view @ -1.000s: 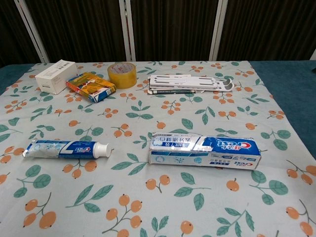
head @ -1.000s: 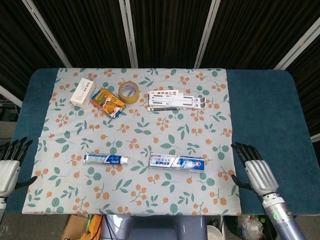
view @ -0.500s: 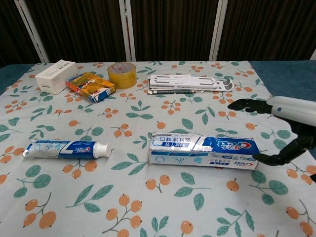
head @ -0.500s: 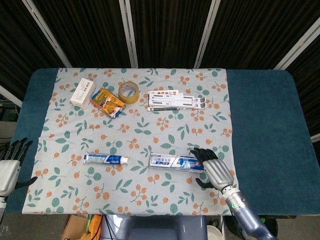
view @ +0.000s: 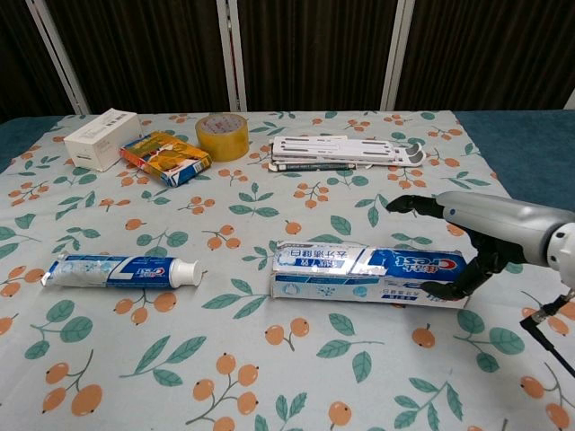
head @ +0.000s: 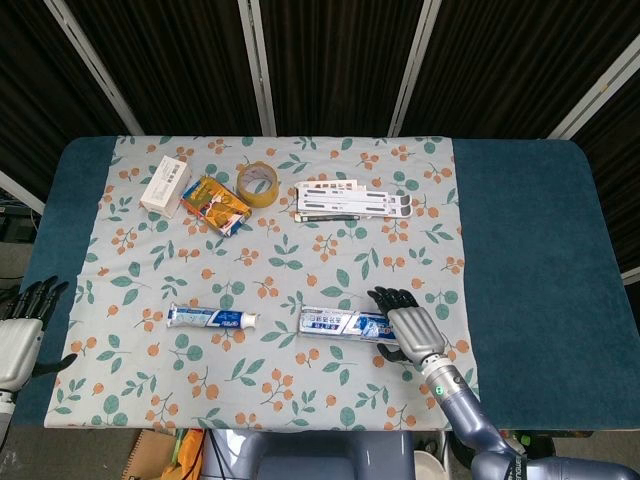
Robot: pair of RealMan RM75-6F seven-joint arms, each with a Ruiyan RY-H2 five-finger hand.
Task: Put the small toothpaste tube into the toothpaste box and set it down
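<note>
Our right hand (view: pixel 476 238) arches, fingers spread, over the "Crest" end of the blue-white cardboard toothpaste box (view: pixel 370 274); our left hand (head: pixel 20 330) hovers spread at the desk edge.

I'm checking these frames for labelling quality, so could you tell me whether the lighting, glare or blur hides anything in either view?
Head view: even, soft light, all sharp; the backdrop is nearly black. Chest view: a mild sheen on the toothpaste box leaves its print readable; the right hand at the box's end is sharp, its dark fingers distinct against the cloth. The left hand is cut by the head view's edge.
</note>
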